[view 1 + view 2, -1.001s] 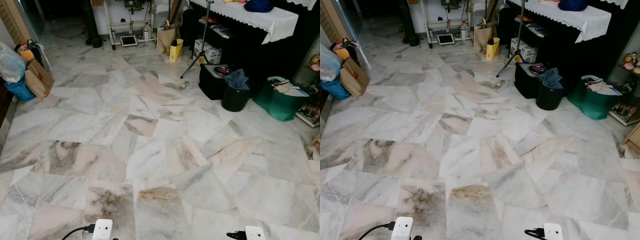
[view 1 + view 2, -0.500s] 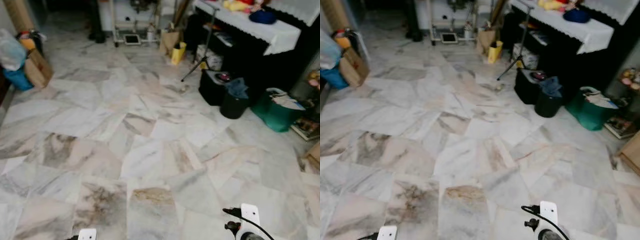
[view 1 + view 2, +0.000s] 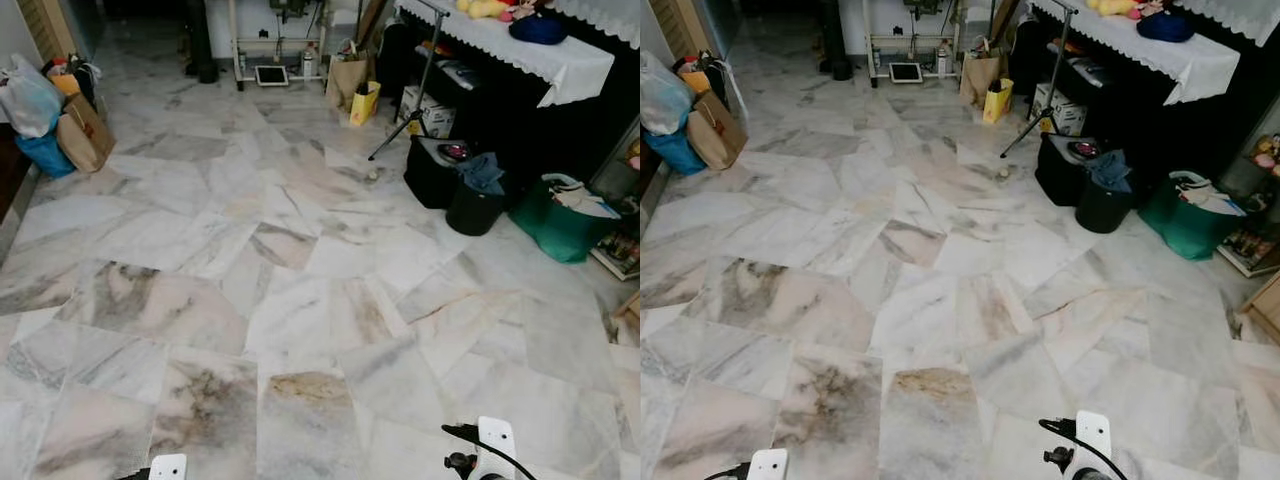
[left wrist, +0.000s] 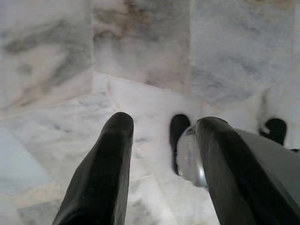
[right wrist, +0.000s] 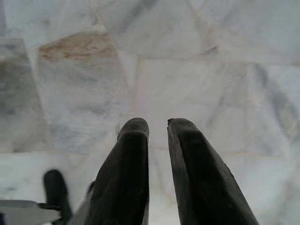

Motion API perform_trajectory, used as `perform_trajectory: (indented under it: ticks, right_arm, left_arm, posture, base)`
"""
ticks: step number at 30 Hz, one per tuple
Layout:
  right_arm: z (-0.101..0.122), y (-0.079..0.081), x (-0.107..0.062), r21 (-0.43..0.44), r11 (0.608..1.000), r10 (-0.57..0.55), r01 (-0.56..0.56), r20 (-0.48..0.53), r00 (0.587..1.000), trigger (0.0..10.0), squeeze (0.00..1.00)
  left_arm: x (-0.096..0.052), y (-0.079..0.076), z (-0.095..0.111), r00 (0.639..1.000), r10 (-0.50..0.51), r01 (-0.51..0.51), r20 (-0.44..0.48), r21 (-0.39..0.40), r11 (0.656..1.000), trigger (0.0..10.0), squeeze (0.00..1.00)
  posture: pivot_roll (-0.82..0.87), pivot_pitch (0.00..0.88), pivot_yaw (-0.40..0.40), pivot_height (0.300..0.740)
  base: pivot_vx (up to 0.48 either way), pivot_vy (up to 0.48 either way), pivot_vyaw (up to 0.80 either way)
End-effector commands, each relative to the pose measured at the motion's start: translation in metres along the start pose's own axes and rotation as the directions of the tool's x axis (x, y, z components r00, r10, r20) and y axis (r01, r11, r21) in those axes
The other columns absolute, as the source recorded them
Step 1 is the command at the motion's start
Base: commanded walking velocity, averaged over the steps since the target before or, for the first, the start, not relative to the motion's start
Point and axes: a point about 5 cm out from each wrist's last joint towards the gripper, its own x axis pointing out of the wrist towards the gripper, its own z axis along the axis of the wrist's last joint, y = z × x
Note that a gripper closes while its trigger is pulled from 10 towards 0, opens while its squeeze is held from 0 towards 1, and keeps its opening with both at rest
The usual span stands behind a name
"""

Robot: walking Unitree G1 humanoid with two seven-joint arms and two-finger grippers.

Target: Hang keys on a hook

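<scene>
Standing on open marble floor (image 3: 300,300), arms hung low at either side. Left gripper (image 4: 161,140) spread wide, nothing between the fingers; right gripper (image 5: 158,140) drawn narrow, a slim gap left, likewise empty. Keys and hook: cannot tell where, neither findable among the clutter. Bags (image 3: 60,120) at 10 o'clock, a green basket (image 3: 560,215) at 2 o'clock, a cloth-covered table (image 3: 530,50) at 1 o'clock. Probably searching.

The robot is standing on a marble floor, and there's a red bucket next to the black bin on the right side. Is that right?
Not quite. The bucket beside the black bin is green, not red, as the left eye view shows. The rest holds: the marble floor lies ahead, and both stand on the right side.
</scene>
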Motion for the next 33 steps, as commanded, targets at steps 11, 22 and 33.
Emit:
perform_trajectory:
  ticks: [11,22,33]
  right_arm:
    - [-0.017,0.007,-0.001,0.075,0.997,-0.023,0.025,-0.019,1.0,10.0,0.0]
    - [-0.029,-0.012,-0.007,0.067,0.996,-0.063,0.066,-0.033,0.997,10.0,0.0]
    - [-0.029,-0.047,-0.016,0.001,0.996,-0.093,0.093,-0.038,0.995,10.0,0.0]
  left_arm:
    - [0.003,0.003,0.011,1.0,-0.014,0.014,0.007,0.055,0.998,10.0,0.0]
    - [0.005,-0.021,0.022,0.997,-0.044,0.043,0.068,0.011,0.999,10.0,0.0]
    - [0.0,-0.044,0.007,0.997,-0.058,0.057,0.057,0.013,0.998,10.0,0.0]
  posture:
    - [0.13,0.0,-0.01,0.709]
    - [0.15,0.0,-0.095,0.709]
    - [0.17,0.0,-0.168,0.709]
  base:
    - [0.0,0.0,0.0]
    - [0.0,0.0,0.0]
    - [0.0,0.0,0.0]
